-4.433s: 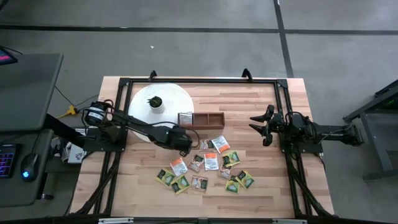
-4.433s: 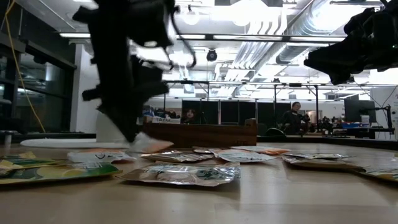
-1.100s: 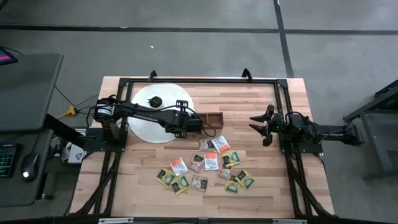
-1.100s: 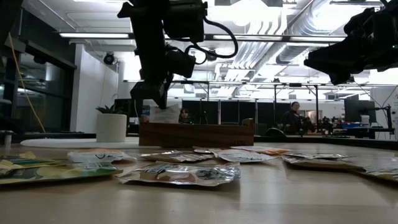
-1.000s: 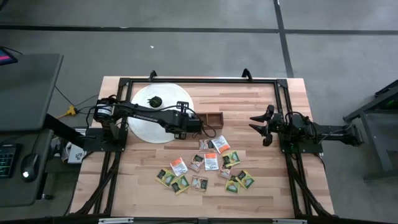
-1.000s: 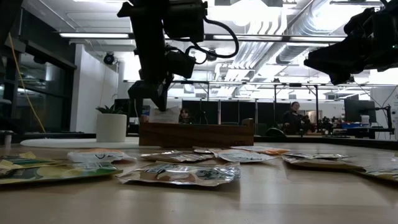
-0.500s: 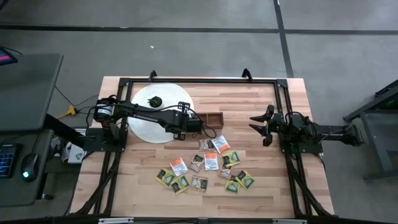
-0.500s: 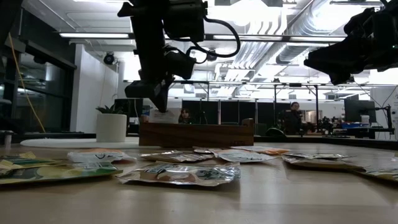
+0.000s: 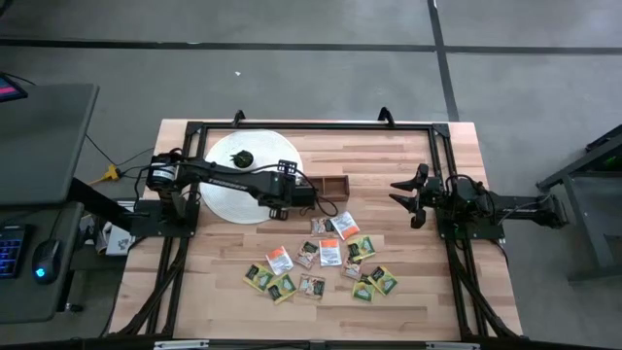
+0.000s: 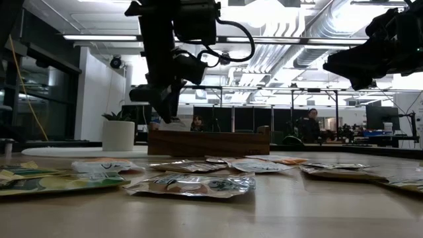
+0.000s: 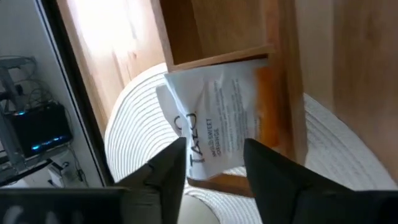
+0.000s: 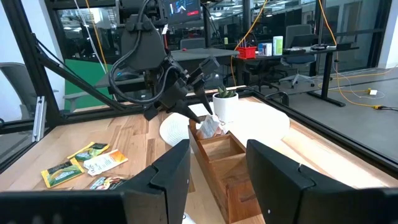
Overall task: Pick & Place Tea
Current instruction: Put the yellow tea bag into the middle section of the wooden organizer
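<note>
one wooden box (image 9: 321, 185) with three parts sits on the counter (image 9: 408, 282), with about fourteen tea sachets (image 9: 321, 261) lying loose in front. one orange tea sachet (image 11: 227, 121) now stands in the box's end part by the white disc (image 9: 228, 185). the left claw (image 11: 214, 165), shut on it a second ago, has opened above it and holds nothing; the right claw (image 9: 400, 197) waits half open and empty, well apart.

"TAZO WILD SWEET ORANGE" on sachet (image 11: 227, 118)

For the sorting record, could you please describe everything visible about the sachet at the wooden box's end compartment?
The sachet is a flat white square with an orange band along one edge and dark printed lettering. It lies tilted in the end compartment of the wooden box, nearest the white disc, one corner poking above the wall. The left gripper hovers just above it, jaws open, not gripping it.
</note>
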`<state>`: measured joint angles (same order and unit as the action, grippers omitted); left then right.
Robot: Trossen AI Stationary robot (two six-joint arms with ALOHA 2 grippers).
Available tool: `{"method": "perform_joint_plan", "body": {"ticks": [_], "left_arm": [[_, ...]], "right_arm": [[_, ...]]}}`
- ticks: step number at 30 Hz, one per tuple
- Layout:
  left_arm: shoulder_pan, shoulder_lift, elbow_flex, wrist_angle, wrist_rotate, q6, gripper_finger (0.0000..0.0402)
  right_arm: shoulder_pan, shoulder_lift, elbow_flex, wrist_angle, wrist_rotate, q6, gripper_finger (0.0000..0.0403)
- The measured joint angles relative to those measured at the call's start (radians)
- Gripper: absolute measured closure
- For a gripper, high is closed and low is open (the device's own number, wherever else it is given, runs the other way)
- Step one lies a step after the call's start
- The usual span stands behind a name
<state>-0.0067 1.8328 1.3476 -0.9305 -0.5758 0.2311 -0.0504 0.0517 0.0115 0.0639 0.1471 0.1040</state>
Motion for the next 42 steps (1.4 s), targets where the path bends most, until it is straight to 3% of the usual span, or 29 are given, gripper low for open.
{"method": "perform_joint_plan", "body": {"ticks": [5,11,18,28,35,42], "left_arm": [[-0.008,0.0,0.065,-0.071,0.061,0.0,0.0212],[-0.075,-0.038,0.145,-0.153,0.085,-0.065,0.0208],[-0.189,-0.113,0.17,-0.212,0.175,-0.276,0.0208],[-0.439,-0.147,0.17,-0.165,0.229,-0.633,0.0208],[-0.571,-0.116,0.17,-0.133,0.152,-0.887,0.0208],[-0.659,-0.025,0.17,0.026,0.21,-0.918,0.0208]], "right_arm": [[0.0,0.0,0.0,0.0,0.0,0.0,0.025],[0.0,0.0,0.0,0.0,0.0,0.0,0.025],[0.0,0.0,0.0,0.001,0.0,0.0,0.025],[0.0,0.0,0.0,0.001,0.0,0.0,0.025],[0.0,0.0,0.0,0.001,0.0,0.0,0.025],[0.0,0.0,0.0,0.0,0.0,0.0,0.025]]}}
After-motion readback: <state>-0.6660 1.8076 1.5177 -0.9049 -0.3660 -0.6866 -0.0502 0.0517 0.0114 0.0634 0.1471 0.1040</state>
